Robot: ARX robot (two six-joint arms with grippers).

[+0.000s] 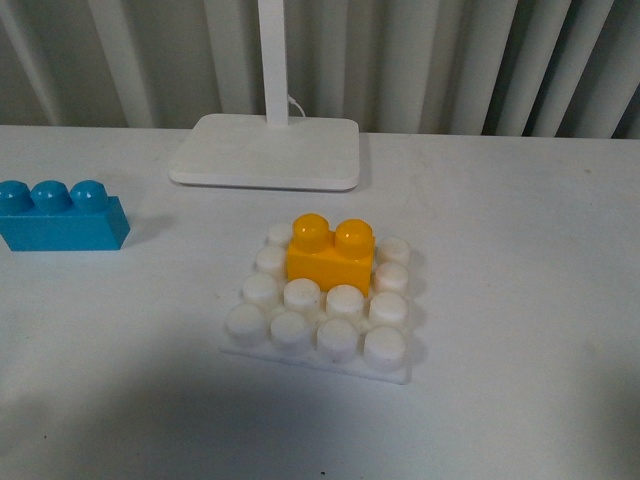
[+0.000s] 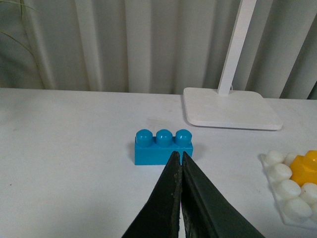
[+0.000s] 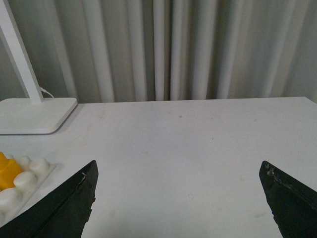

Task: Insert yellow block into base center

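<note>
The yellow block [image 1: 330, 254] sits on the base [image 1: 318, 310], toward its far side; left end effector [image 2: 179, 163] closed empty, right end effector [image 3: 178, 181] open. Only check seating, press straight down.

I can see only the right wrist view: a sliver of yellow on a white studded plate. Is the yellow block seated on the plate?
Observer: Yes. In the front view the yellow block sits among the studs of the base, in its back rows, both top studs visible.
Operator: Is anything else on the table?
Observer: A blue brick lies apart, left of the base.
Operator: And the left pincer?
Observer: The left pincer is shut and holds nothing, pointing toward the blue brick.
Operator: Mine?
Observer: The right pincer is open and empty.
</note>
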